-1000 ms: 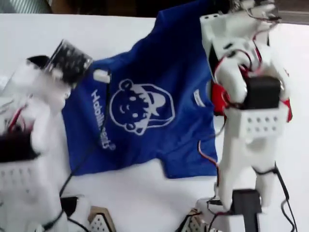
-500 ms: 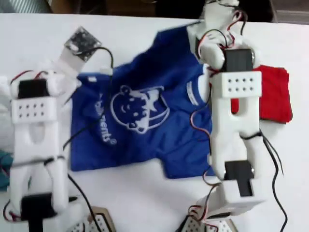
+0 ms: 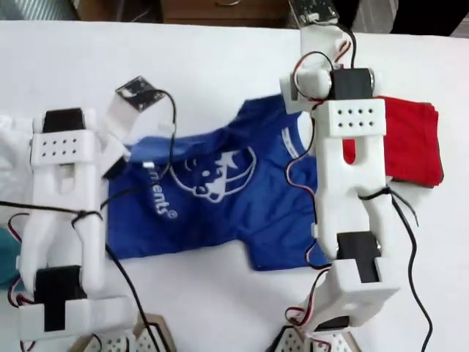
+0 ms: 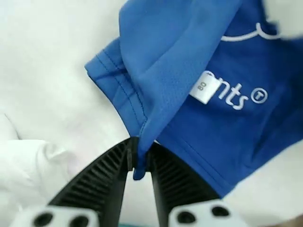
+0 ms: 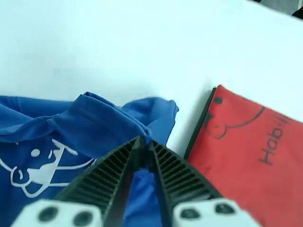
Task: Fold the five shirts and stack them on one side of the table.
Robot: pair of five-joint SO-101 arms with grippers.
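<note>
A blue shirt (image 3: pixel 220 202) with a white cartoon print lies across the middle of the table, its far edge lifted and folded toward the near side. My left gripper (image 4: pixel 138 158) is shut on the shirt's hemmed edge (image 4: pixel 128 94) at the left side. My right gripper (image 5: pixel 143 147) is shut on a bunched fold of the blue shirt (image 5: pixel 94 118) near the collar. In the high view the left arm (image 3: pixel 62 183) stands at the shirt's left end and the right arm (image 3: pixel 348 169) over its right end. A folded red shirt (image 3: pixel 414 147) lies just right of the right arm.
White cloth (image 3: pixel 11 154) lies at the table's left edge, also seen beside my left gripper as white cloth (image 4: pixel 28 161). Something teal (image 3: pixel 6 257) shows at the left border. The white table (image 3: pixel 183 59) is bare on the far side. Arm bases and cables stand along the near edge.
Both arms have drawn back toward the near side with the shirt's far edge in their grippers. The blue shirt's far part now folds over the print and covers less of the table.
</note>
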